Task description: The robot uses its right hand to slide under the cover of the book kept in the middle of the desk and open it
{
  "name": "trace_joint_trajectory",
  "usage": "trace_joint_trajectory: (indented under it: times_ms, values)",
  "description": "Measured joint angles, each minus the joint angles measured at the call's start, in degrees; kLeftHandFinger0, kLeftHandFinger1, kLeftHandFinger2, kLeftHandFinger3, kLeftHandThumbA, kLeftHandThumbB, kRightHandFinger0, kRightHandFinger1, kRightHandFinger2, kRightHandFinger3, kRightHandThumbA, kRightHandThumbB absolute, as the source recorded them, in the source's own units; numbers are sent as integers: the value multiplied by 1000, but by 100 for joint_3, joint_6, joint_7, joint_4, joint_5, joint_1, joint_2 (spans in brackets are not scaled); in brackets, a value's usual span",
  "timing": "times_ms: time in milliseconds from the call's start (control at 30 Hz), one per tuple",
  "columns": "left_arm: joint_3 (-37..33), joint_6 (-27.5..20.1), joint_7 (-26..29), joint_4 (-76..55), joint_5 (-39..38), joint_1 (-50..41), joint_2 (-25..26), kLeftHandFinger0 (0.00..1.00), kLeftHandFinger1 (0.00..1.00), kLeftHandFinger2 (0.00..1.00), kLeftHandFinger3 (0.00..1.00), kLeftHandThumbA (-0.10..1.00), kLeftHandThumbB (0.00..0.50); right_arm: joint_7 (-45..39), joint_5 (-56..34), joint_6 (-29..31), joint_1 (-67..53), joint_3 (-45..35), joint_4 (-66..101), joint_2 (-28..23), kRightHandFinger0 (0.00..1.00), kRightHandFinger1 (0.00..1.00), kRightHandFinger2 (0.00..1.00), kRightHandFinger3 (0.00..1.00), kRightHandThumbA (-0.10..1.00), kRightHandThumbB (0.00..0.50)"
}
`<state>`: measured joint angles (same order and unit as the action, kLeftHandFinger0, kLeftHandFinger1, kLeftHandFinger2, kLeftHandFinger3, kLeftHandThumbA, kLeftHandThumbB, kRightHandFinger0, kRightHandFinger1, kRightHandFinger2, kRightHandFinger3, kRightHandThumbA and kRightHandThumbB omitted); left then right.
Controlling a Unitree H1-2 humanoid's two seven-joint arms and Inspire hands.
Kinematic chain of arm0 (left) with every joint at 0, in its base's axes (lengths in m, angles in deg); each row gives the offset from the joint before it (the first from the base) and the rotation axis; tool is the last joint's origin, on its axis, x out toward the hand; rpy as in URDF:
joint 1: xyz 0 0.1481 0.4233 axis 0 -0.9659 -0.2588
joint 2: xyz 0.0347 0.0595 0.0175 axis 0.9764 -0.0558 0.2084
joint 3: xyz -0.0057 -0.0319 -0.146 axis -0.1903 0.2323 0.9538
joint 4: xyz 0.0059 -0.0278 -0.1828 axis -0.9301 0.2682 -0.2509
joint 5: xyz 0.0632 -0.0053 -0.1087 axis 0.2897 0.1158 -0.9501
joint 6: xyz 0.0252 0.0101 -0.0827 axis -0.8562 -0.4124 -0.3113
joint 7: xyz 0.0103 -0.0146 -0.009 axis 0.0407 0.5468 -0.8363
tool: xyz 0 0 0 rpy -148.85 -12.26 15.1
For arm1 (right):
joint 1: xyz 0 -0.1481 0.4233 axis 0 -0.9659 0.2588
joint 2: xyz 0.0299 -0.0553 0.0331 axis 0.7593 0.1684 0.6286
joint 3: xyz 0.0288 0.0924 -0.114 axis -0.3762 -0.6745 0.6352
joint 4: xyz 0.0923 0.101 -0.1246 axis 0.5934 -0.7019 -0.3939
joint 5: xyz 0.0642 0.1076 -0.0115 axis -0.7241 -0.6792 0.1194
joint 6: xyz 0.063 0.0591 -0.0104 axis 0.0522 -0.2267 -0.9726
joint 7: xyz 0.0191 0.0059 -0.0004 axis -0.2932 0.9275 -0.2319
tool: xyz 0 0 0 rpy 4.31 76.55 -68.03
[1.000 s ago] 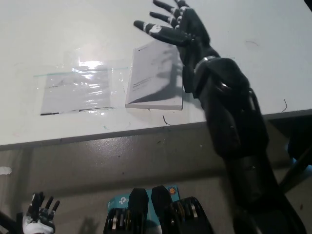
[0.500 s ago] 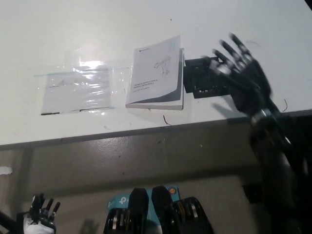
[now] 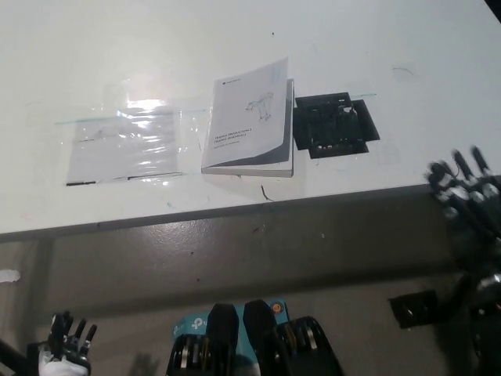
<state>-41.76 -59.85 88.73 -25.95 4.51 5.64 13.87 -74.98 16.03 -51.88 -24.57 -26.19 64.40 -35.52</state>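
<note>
The book (image 3: 250,121) lies with its cover partly raised on the white desk (image 3: 117,47) at upper centre, its lower edge near the desk's front edge. The right hand (image 3: 470,200) hangs at the right border below the desk edge, fingers spread, holding nothing, well apart from the book. A black pad (image 3: 335,125) sits just right of the book, a clear plastic sleeve (image 3: 125,141) left. The left hand (image 3: 64,348) rests at lower left, fingers apart

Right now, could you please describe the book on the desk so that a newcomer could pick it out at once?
Start from the white desk and look at the middle of its near edge. There lies the book, its front cover a little raised, between a clear plastic sleeve on one side and a black square piece on the other. It alone is thick, with a pale printed cover.
</note>
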Motion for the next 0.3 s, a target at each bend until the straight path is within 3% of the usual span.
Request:
trace_joint_trajectory:
  times_ms: [67, 200, 300]
  values:
    - [-1, -10, 1, 14, -6, 0, -4, 745, 790, 834, 867, 873, 122, -6, -2, 77, -94, -95, -35, 0, 982, 1000, 1000, 1000, 1000, 178]
    - [4, -21, 6, 65, -26, 6, 2, 733, 764, 798, 830, 857, 146, -4, -2, 308, -262, -321, -358, 62, 951, 1000, 1000, 1000, 1000, 125]
    - [5, -22, 6, 66, -31, 5, 1, 738, 759, 787, 827, 865, 152, 20, -3, 396, -316, -467, -589, 166, 927, 1000, 1000, 1000, 1000, 155]
